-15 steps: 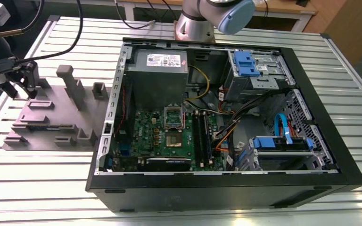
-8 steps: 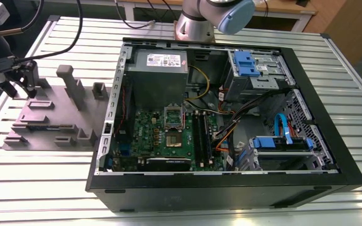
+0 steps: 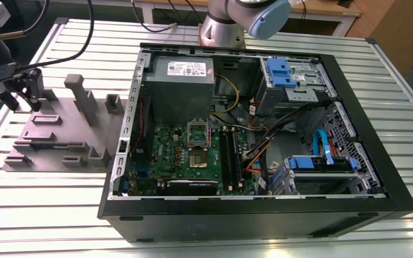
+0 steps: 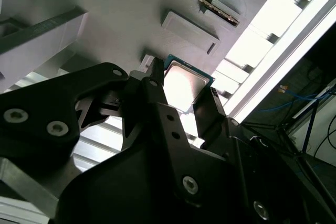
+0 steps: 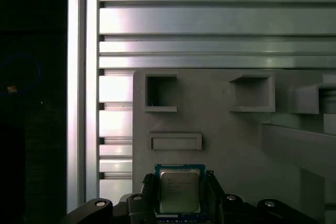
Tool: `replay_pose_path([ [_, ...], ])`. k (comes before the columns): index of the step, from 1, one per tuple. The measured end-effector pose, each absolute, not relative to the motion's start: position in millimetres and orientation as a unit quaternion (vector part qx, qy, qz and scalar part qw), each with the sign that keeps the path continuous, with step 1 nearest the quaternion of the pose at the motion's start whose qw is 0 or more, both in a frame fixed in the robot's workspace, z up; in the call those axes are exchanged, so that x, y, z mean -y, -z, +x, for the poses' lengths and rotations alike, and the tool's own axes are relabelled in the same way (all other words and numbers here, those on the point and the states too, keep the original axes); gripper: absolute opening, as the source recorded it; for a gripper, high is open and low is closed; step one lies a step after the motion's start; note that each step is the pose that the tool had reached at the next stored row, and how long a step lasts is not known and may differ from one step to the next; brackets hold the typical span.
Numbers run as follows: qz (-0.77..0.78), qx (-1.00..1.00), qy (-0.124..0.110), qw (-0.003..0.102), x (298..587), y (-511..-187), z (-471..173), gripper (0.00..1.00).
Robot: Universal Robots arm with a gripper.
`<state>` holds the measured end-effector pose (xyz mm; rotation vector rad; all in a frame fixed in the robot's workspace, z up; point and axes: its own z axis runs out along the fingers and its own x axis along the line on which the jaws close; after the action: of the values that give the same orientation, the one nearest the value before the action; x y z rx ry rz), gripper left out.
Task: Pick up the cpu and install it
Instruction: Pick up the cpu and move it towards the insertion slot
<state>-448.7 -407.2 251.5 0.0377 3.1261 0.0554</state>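
So, a slatted metal table carries an open black computer case lying on its side, with a green circuit board facing up inside and a grey power box just beyond it. Beside the case, on the exterior view's left, sits a grey holder block with raised pockets, well apart from the board. The claw hangs over that block's far-left end. In both wrist views the claw is closed on the cpu, one finger on each opposite edge, metal top toward the camera. The cpu is right at the block, probably just clear of it, but contact is hard to judge.
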Motion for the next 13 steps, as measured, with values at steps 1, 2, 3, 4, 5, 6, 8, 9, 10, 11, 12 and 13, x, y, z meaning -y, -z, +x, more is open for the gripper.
replay_pose_path([
  [1, 0.012, -1.000, -0.018, 0.007, 407.2, -251.8, -448.7, 0.47],
  [2, 0.012, -1.000, -0.018, 0.007, 407.2, -252.0, -448.7, 0.47],
  [3, 0.012, -1.000, -0.018, 0.007, 407.2, -252.3, -448.7, 0.47],
  [4, 0.012, -1.000, -0.018, 0.007, 407.2, -252.6, -448.7, 0.47],
  [5, 0.012, -1.000, -0.018, 0.007, 407.2, -252.9, -448.7, 0.47],
  [6, 0.012, -1.000, -0.018, 0.007, 407.2, -253.2, -448.7, 0.47],
  [8, 0.012, -1.000, -0.018, 0.007, 407.2, -253.7, -448.7, 0.47],
  [9, 0.012, -1.000, -0.018, 0.007, 407.2, -254.0, -448.7, 0.47],
  [10, 0.012, -1.000, -0.018, 0.007, 407.2, -254.3, -448.7, 0.47],
  [11, 0.012, -1.000, -0.018, 0.007, 407.2, -254.6, -448.7, 0.47],
  [12, 0.012, -1.000, -0.018, 0.007, 407.2, -254.9, -448.7, 0.47],
  [13, 0.012, -1.000, -0.018, 0.007, 407.2, -255.2, -448.7, 0.47],
])
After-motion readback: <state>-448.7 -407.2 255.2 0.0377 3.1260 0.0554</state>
